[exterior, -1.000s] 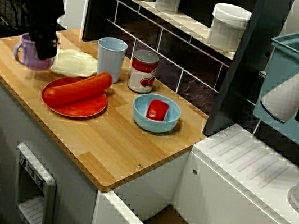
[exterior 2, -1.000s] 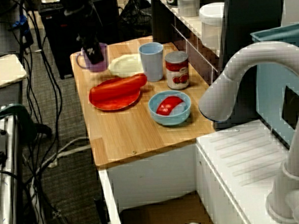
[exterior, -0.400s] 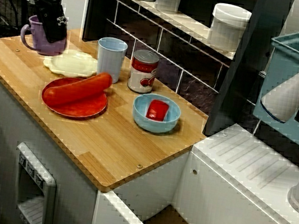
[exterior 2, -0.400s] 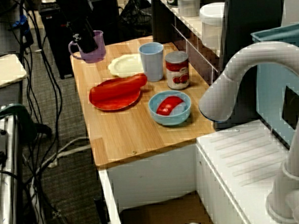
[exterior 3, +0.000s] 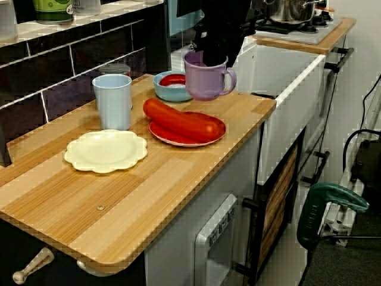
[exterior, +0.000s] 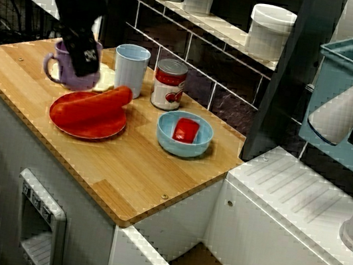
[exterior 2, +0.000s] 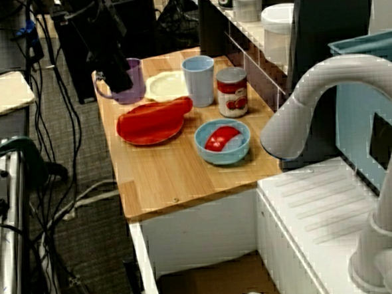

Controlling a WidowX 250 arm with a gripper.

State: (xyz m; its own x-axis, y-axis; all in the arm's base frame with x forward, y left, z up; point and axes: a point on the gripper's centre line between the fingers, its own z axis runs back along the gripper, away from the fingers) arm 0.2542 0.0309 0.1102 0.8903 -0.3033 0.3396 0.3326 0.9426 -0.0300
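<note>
The end effector (exterior: 85, 57) was clenched on the purple mug (exterior: 72, 72), gripping it at the rim from above, with the dark arm rising up out of the frame. The mug stayed upright and appeared to hang a little off the desk (exterior: 136, 173), at the end far from the sink. In the view across the desk toward the tiled wall, it sat in front of the cream plate (exterior: 108, 78) and just above the back rim of the red plate (exterior: 96, 132). In the view over the faucet, the mug (exterior 2: 131, 84) was beside the cream plate (exterior 2: 168, 86), on its outer side. From the far end of the desk, the mug (exterior 3: 205, 80) showed its handle turned toward the front edge, and the end effector (exterior 3: 211, 55) reached down into its mouth.

A long red sausage (exterior: 93, 106) lay across the red plate. A light blue cup (exterior: 131, 68) stood just beside the mug, with a red-labelled can (exterior: 168, 84) next along. A blue bowl (exterior: 166, 134) nearer the sink held a red piece (exterior: 185, 130).
</note>
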